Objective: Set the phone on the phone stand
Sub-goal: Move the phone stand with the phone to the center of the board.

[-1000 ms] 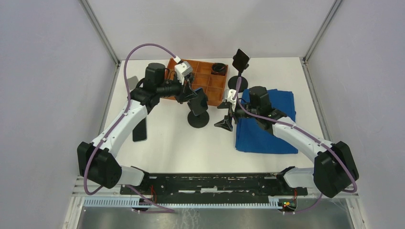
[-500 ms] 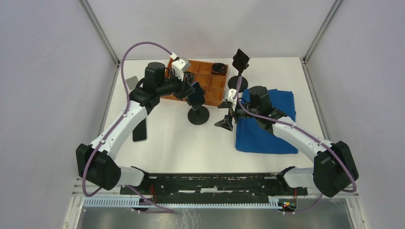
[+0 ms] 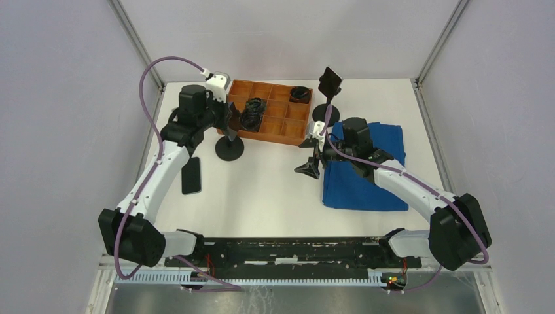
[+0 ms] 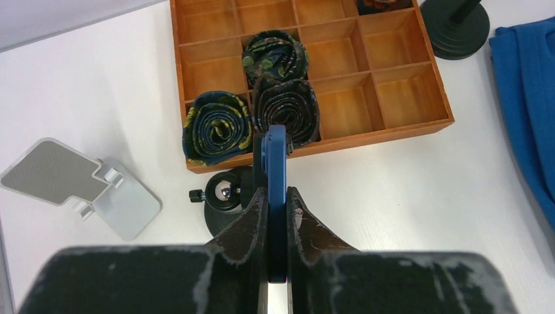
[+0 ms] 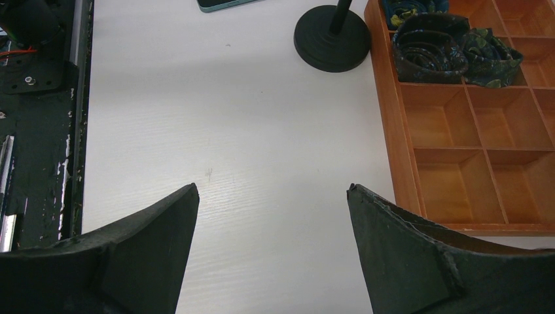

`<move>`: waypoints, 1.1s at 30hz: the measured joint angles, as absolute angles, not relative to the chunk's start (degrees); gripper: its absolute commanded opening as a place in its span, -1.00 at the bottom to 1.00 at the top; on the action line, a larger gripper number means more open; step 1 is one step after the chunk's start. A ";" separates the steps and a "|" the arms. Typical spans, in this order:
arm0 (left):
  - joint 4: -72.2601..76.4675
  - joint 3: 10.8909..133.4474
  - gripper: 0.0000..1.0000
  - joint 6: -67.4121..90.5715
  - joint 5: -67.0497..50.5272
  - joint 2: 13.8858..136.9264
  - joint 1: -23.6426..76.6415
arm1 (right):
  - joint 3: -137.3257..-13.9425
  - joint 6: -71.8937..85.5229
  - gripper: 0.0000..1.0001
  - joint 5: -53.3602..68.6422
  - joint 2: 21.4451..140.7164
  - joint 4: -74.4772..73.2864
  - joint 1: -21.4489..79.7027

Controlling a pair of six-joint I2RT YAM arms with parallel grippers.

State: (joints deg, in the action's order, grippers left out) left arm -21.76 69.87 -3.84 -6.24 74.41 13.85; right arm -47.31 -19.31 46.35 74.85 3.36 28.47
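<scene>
Halfway perhaps: pinching the blue stand plate (image 4: 275, 154) in left gripper (image 4: 275, 197) near the far-left corner, with right gripper (image 5: 271, 196) spread idle. Next, likely: release, then fetch phone (image 3: 190, 175) by left edge.

Bright, even overhead light, soft shadows, blurred near wrist-view foregrounds.

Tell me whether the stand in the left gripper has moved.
Yes: the stand moved left along the orange tray's front edge, from its right part to its left corner.
</scene>
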 measured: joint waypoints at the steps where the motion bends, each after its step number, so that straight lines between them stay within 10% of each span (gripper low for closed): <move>1: -21.76 69.87 -0.82 -3.84 -6.00 74.41 13.61 | -47.31 -19.29 0.80 46.33 74.85 3.36 28.42; 11: -20.64 69.89 -0.07 -3.51 -4.10 74.06 13.19 | -47.29 -19.31 0.80 46.35 74.85 3.38 28.38; 33: -13.74 66.22 0.72 -3.11 1.52 65.10 11.60 | -47.00 -19.31 0.81 46.48 74.85 3.38 28.05</move>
State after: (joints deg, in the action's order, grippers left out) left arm -13.74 66.22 -3.11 1.52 65.10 11.60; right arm -47.00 -19.31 46.48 74.85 3.38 28.05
